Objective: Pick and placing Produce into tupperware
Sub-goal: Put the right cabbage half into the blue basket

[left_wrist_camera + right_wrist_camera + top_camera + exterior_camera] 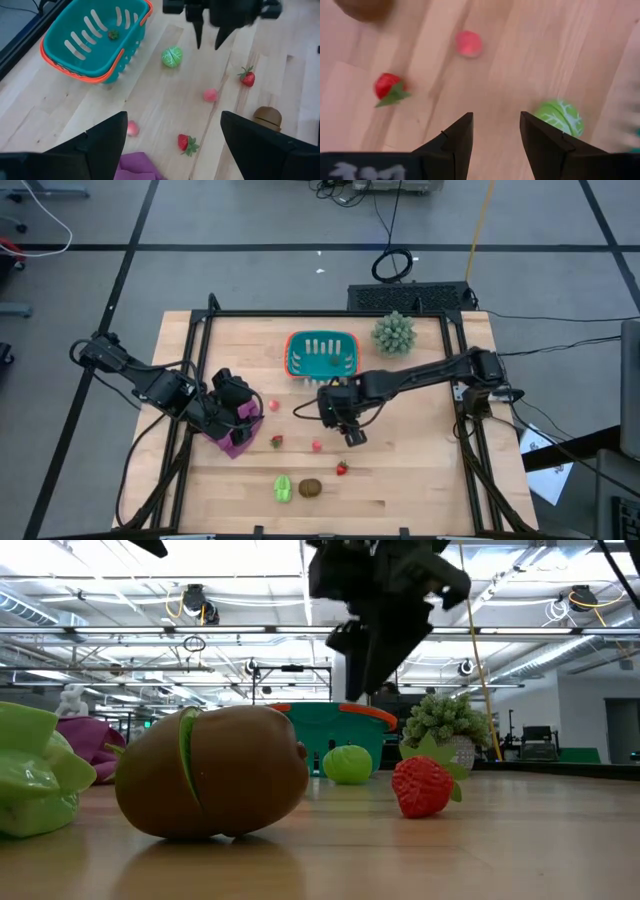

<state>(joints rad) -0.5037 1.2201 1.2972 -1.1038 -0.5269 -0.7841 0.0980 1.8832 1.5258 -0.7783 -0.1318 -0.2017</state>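
Observation:
The teal tupperware basket (322, 355) stands at the far middle of the table with a small green piece (113, 34) inside. Produce lies scattered on the wood: a green cabbage (560, 117), a pink ball (317, 446), two strawberries (277, 442) (342, 469), a red piece (272, 406), a light green one (284, 488) and a brown oval (311, 488). My right gripper (352, 438) hangs open, pointing down, above bare wood between the cabbage and the pink ball (468, 43). My left gripper (235, 405) is open at the table's left, over a purple cloth (238, 435).
A spiky pale-green plant (393, 333) stands right of the basket at the far edge. The purple cloth (140, 167) shows between my left fingers. A black frame (300, 313) runs round the tabletop. Bare wood lies on the table's right half.

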